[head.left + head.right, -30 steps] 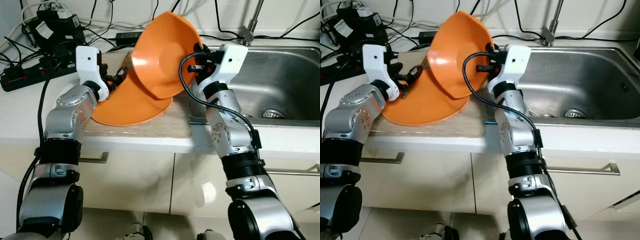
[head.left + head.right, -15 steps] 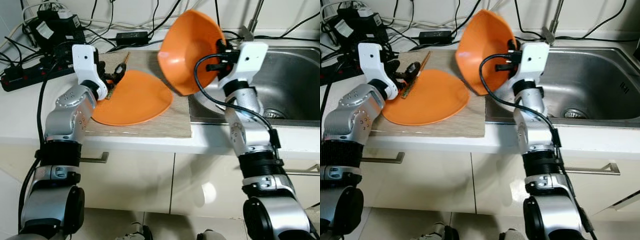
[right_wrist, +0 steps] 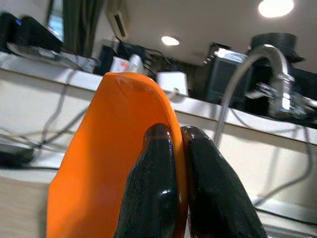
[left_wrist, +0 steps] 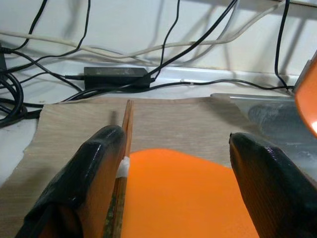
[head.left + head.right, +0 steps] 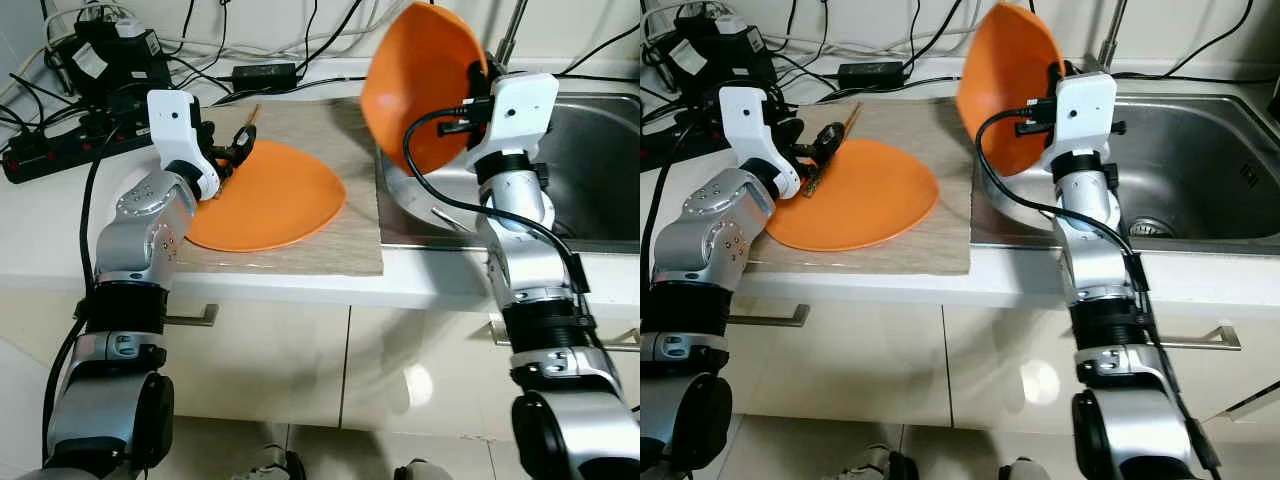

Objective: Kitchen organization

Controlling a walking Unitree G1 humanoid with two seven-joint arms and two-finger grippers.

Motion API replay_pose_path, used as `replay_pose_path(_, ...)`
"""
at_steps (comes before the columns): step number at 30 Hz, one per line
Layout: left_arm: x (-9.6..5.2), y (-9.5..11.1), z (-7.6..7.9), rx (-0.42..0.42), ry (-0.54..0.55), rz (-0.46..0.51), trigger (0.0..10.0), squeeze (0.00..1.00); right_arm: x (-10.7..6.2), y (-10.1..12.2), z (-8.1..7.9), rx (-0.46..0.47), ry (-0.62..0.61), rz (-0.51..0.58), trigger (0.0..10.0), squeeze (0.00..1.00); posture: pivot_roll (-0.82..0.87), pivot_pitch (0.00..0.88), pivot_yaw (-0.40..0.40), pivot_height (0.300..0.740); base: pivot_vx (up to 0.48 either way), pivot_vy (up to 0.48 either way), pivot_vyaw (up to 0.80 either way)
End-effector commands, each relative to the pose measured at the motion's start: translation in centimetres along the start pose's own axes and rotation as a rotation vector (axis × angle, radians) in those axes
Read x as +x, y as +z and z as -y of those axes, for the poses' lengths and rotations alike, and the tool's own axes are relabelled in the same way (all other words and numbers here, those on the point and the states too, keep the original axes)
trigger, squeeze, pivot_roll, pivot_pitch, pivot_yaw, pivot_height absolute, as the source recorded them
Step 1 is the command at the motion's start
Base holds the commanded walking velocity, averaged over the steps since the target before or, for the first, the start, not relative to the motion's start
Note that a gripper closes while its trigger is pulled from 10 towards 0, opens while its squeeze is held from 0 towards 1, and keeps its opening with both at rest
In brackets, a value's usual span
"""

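Observation:
My right gripper (image 5: 473,90) is shut on the rim of an orange bowl (image 5: 415,85), holding it tilted on edge in the air above the left end of the steel sink (image 5: 590,160). In the right wrist view both fingers (image 3: 158,188) pinch the orange bowl (image 3: 99,163). A second orange dish (image 5: 265,195) lies flat on the wooden mat (image 5: 320,250). My left gripper (image 5: 232,152) stands open over that dish's far left rim, with brown chopsticks (image 4: 124,163) lying beside one finger.
A black power strip (image 5: 60,150), adapters and tangled cables (image 5: 250,70) crowd the counter behind the mat. The faucet (image 5: 500,50) rises behind the sink. Cabinet doors with a handle (image 5: 190,318) are below the counter edge.
My right gripper has lifted the orange bowl off the flat dish and carried it right, from over the mat to above the sink. The left arm stayed in place.

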State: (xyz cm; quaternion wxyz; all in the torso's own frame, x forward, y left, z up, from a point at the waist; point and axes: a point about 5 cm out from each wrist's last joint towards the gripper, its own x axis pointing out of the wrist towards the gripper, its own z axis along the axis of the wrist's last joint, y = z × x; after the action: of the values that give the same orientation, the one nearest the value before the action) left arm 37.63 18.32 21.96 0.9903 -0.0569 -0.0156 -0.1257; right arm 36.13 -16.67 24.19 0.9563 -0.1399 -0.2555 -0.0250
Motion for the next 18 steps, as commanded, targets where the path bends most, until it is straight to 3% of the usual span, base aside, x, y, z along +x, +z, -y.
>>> replay_pose_path(1, 0.1, 0.7, 0.0, 0.004, 0.001, 0.029, 10.0, 0.0, -0.1, 0.0, 0.1, -0.036, -0.013, 0.012, 0.0, 0.0, -0.11, 0.0, 0.106, 0.707, 0.0, 0.0, 0.0)
replay_pose_path(18, 0.0, 0.6, 0.0, 0.015, -0.007, 0.021, 10.0, 0.0, -1.7, -2.9, -0.4, -0.137, -0.003, -0.079, 0.0, 0.0, -0.09, 0.0, 0.109, 0.707, 0.0, 0.0, 0.0)
